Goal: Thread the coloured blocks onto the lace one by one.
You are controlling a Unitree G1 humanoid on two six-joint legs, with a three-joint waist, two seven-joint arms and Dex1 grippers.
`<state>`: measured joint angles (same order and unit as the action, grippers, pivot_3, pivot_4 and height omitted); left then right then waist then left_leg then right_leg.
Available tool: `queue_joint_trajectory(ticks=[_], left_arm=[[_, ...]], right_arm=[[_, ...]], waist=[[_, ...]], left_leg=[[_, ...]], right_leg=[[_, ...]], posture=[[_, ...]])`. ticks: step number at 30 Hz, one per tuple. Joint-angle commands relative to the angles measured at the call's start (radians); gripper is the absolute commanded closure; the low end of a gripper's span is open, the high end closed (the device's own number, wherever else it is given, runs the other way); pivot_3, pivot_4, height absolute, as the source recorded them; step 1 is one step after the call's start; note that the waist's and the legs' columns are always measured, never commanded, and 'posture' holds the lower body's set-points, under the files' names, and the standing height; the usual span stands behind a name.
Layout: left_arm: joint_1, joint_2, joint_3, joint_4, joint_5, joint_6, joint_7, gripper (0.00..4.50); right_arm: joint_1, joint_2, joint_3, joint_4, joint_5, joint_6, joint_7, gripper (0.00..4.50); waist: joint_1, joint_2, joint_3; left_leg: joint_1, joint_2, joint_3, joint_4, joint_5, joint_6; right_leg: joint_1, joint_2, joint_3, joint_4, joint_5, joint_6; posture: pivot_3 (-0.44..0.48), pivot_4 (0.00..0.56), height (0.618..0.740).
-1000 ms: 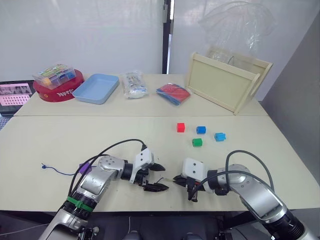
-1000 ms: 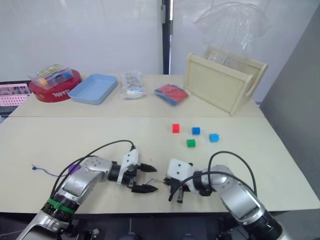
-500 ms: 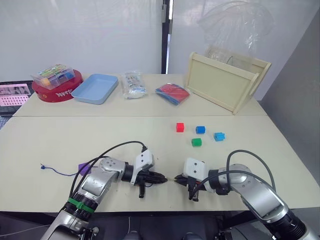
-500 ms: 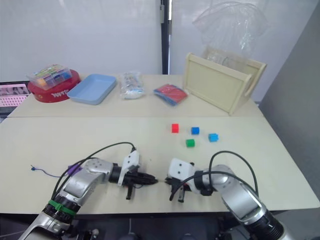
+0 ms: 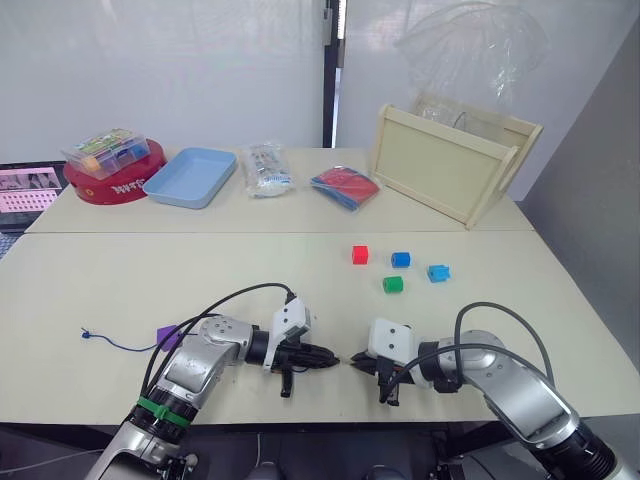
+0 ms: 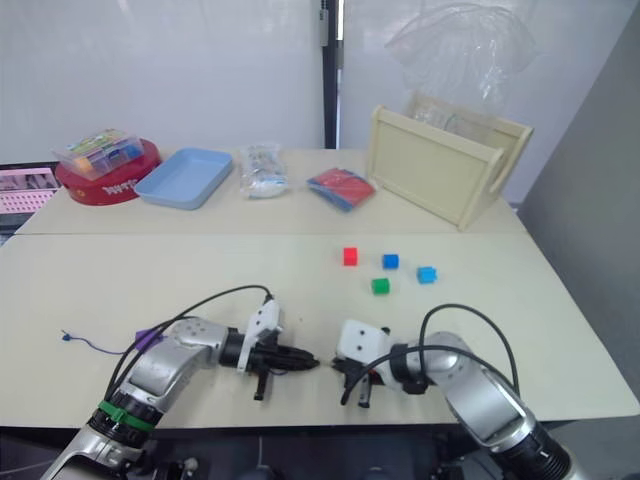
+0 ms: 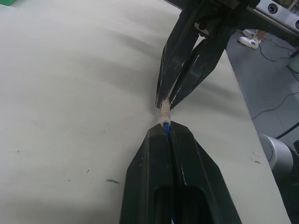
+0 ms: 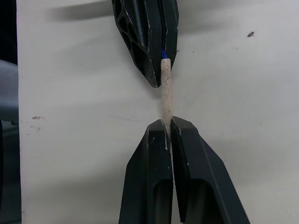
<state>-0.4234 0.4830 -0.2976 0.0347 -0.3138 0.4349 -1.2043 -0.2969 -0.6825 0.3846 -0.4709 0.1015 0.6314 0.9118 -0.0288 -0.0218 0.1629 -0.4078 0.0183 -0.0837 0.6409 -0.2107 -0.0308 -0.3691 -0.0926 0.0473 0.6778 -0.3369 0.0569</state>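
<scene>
Near the tabletop's front edge your left gripper (image 5: 327, 356) is clamped on the lace (image 5: 128, 346), whose knot trails toward the left edge, and your right gripper (image 5: 356, 363) is pinched on its pale tip (image 8: 165, 95), with the coloured blocks (image 5: 394, 284) farther back right.

Two pale tables pushed together before a white wall

The beige tables (image 5: 120, 270) meet along a seam running edge to edge; behind the far edge stands a white wall (image 5: 170, 70) split by a dark vertical strip (image 5: 329, 90), with a grey panel (image 5: 600, 200) by the right edge.
</scene>
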Motion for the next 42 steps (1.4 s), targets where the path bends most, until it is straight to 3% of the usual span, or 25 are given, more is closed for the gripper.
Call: queue_joint_trajectory(ticks=[1,3,10,17,22,30,42], left_arm=[[0.001,0.009,0.023,-0.031,-0.014,-0.021,-0.008,4.5],[0.005,0.016,0.023,-0.029,-0.011,-0.031,-0.013,4.5],[0.022,0.067,0.04,-0.017,-0.018,-0.051,-0.048,4.5],[0.069,0.089,0.103,-0.037,-0.072,-0.024,-0.057,4.5],[0.086,0.096,0.132,-0.042,-0.097,-0.02,-0.059,4.5],[0.096,0.111,0.132,-0.031,-0.089,-0.036,-0.069,4.5],[0.116,0.104,0.134,-0.033,-0.087,-0.065,-0.07,4.5]], right_arm=[[0.012,0.004,-0.028,-0.048,0.023,-0.01,-0.007,3.15],[0.022,0.01,-0.052,-0.055,0.032,-0.005,-0.02,2.48],[0.209,0.022,-0.339,-0.139,0.12,0.064,-0.141,0.06],[0.42,0.228,-0.602,-0.149,0.113,-0.029,-0.402,0.02],[0.45,0.381,-0.595,-0.103,0.038,-0.124,-0.593,0.02],[0.306,0.51,-0.55,0.168,-0.042,-0.23,-0.767,0.02],[-0.015,0.412,-0.576,0.62,-0.022,-0.392,-0.719,0.02]], waist=[[0.0,0.0,0.0],[0.001,0.0,0.0],[0.012,0.0,0.0],[0.011,0.0,0.0],[0.003,0.0,0.0],[-0.009,0.001,0.0],[-0.015,0.001,0.0]], left_leg=[[0.0,0.0,0.0,0.0,0.0,0.0],[0.0,0.0,0.0,0.0,0.0,0.0],[0.0,0.0,0.001,0.0,0.0,0.0],[0.0,0.0,0.001,0.0,0.0,0.0],[0.001,0.0,0.001,-0.001,0.0,0.0],[0.002,0.0,0.001,-0.003,0.0,0.0],[0.003,0.0,0.002,-0.003,0.0,0.0]], right_leg=[[0.0,0.0,0.0,0.0,0.0,0.0],[0.0,0.0,0.0,0.0,0.0,0.0],[0.0,0.0,0.0,-0.002,0.0,0.0],[0.0,0.0,0.001,-0.001,0.0,0.0],[0.0,0.0,0.001,-0.001,0.0,0.0],[0.0,0.0,0.002,0.0,0.0,0.0],[0.0,0.0,0.002,0.001,0.0,0.0]], posture=[[0.0,0.15,0.74],[0.0,0.15,0.74],[0.0,0.15,0.74],[0.0,0.15,0.74],[0.0,0.15,0.74],[0.0,0.15,0.74],[0.0,0.15,0.74]])
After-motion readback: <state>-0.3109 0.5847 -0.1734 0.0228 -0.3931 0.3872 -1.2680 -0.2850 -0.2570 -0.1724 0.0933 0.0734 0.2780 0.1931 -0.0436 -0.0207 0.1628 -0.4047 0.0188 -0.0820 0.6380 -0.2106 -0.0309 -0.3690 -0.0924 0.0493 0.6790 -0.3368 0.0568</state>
